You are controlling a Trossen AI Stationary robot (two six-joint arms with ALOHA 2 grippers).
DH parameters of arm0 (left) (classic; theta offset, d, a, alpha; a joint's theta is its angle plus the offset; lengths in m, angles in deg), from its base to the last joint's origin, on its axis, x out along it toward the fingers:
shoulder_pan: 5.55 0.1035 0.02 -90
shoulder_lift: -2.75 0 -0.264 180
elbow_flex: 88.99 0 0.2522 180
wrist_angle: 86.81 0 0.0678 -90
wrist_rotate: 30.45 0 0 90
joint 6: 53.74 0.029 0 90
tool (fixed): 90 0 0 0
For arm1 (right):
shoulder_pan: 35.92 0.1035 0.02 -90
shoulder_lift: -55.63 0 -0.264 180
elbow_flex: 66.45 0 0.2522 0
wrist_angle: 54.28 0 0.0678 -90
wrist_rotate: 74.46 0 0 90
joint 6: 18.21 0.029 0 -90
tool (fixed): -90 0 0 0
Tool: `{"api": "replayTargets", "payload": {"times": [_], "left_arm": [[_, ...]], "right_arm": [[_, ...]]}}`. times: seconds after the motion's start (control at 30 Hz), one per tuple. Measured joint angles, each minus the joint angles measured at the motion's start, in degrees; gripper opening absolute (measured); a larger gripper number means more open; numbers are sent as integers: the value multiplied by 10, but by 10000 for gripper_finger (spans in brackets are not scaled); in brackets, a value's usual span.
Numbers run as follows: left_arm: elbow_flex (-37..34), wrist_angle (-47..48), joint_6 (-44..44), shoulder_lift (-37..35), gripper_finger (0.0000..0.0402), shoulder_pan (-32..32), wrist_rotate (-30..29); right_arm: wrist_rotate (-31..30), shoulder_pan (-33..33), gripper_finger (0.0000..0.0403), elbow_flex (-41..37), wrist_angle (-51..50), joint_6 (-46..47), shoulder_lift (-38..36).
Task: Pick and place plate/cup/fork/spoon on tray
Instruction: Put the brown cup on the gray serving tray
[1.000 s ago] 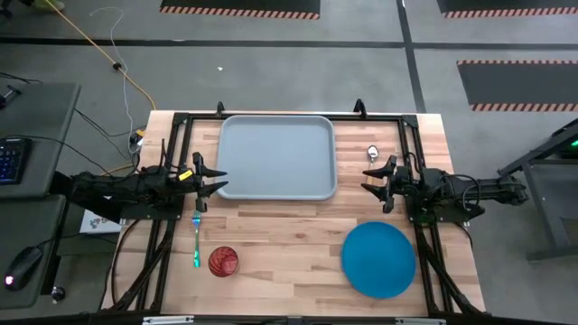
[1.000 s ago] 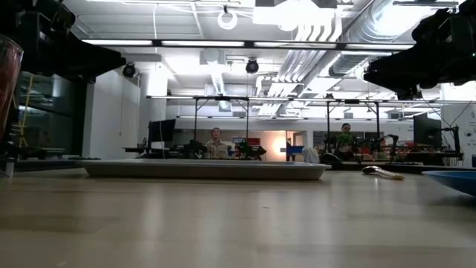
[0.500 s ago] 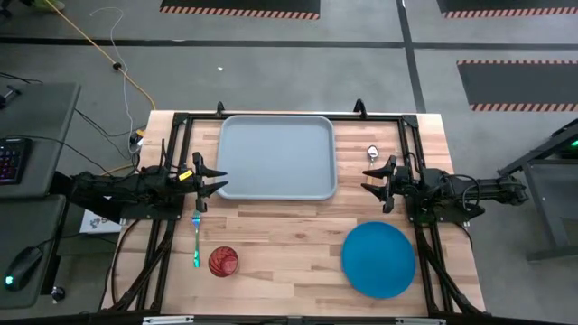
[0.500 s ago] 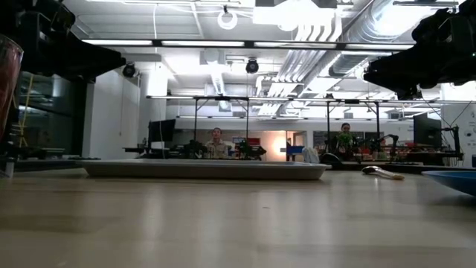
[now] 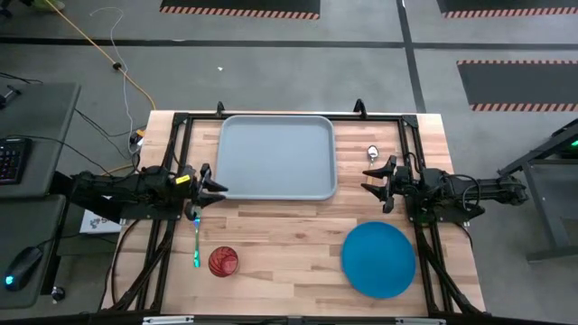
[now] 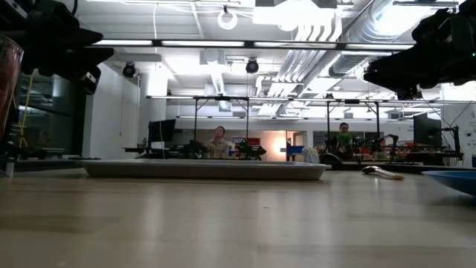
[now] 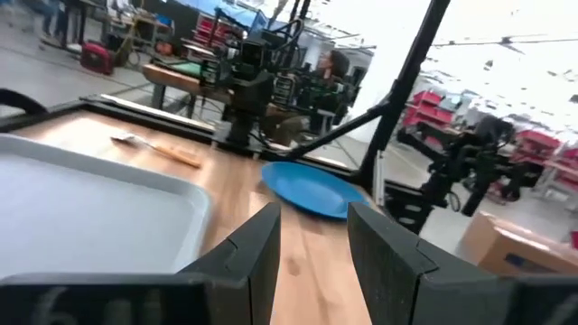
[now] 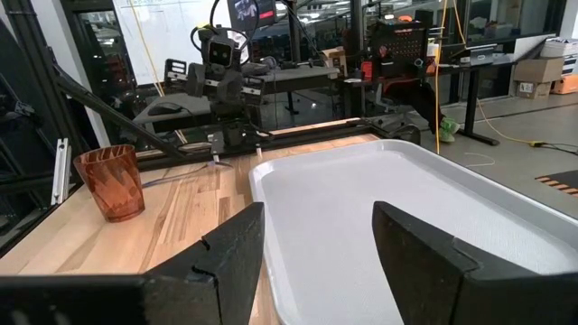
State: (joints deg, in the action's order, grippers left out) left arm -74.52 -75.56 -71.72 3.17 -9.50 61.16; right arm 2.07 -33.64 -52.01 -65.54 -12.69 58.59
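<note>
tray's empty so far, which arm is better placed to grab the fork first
Left. The open left gripper hovers high above the table, off to the side of the fork's head, while the right gripper is across the table by the spoon and plate.

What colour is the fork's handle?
Teal-blue, seen best in the high view: the fork lies beside the cup.

- One tray (image 5: 276,155), the big grey-blue one on the table.
- One blue plate (image 5: 378,260).
- One reddish-brown cup (image 5: 223,262).
- One fork (image 5: 196,238) with a teal handle.
- One spoon (image 5: 371,153), half hidden by the right arm from above; its orange handle shows in the left wrist view.
- Two robot arms, so two grippers: left gripper (image 5: 217,189) and right gripper (image 5: 371,184), both with fingers apart.
- Two people way back in the room, low view.
</note>
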Motion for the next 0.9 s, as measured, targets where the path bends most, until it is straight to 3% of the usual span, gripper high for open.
{"api": "replayTargets", "payload": {"times": [0.6,0.9], "left_arm": [[0,-4,2,0,119,1,-8],[0,-48,5,0,119,1,-19]], "right_arm": [[0,0,200,0,0,0,0],[0,0,200,0,0,0,0]]}}
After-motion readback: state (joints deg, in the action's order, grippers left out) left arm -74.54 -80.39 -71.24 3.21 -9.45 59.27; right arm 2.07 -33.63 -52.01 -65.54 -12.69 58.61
